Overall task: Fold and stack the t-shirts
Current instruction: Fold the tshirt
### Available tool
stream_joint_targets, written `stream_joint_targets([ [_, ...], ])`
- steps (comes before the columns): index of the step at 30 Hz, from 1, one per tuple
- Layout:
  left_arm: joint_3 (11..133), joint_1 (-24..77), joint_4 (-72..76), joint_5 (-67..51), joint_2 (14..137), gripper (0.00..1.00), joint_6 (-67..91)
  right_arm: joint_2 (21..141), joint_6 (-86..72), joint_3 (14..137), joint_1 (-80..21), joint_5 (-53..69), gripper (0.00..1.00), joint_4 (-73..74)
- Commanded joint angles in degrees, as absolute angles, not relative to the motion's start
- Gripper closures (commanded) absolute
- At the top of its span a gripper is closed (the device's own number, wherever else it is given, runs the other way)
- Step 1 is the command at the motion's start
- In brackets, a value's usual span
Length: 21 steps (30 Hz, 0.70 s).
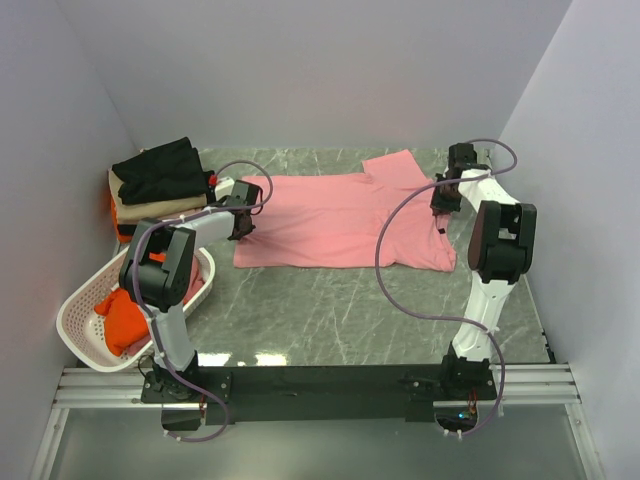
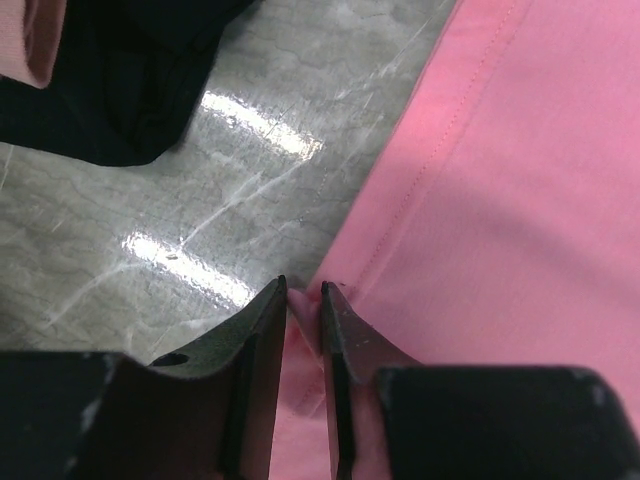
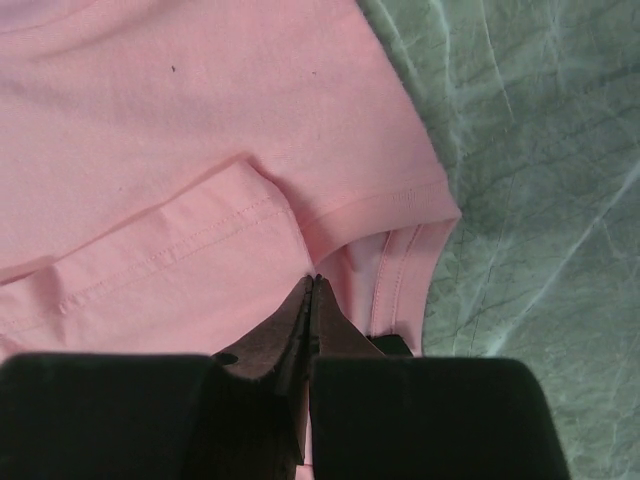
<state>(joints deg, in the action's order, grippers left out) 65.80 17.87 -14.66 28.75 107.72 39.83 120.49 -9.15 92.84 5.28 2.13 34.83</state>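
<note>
Top external: pink shirt [image 1: 345,220] lies crosswise, left pincer [image 2: 303,295] pinching its left hem, right pincer [image 3: 315,283] clamped shut on its sleeve end.

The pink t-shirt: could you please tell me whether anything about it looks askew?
Slightly. The pink t-shirt lies flat, but one sleeve juts out at the far side, and a flap is doubled over with a crease beside the right gripper.
</note>
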Motion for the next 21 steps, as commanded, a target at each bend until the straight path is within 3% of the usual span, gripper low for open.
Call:
stream_joint_targets([
  [1, 65.7, 17.5, -14.7, 29.7, 105.3, 0.73, 38.9, 117.3, -9.2, 93.4, 5.8, 1.1, 1.00, 33.1],
  [6, 65.9, 17.5, -15.1, 30.4, 104.9, 0.69, 38.7, 118.7, -9.2, 93.5, 5.9, 0.6, 1.00, 33.4],
  [9, 66.4, 17.5, -15.3, 30.4, 104.0, 0.60, 38.3, 119.0, -9.2, 93.7, 6.0, 0.4, 1.00, 33.4],
  [16, 65.4, 18.3, -15.3, 29.2, 99.0, 0.24, 38.3, 118.6, -9.1, 93.5, 6.1, 0.1, 1.00, 33.7],
  [21, 60.1, 19.0, -14.8, 28.5, 95.7, 0.24, 40.5, 118.7, -9.1, 93.6, 6.1, 0.2, 1.00, 34.0],
])
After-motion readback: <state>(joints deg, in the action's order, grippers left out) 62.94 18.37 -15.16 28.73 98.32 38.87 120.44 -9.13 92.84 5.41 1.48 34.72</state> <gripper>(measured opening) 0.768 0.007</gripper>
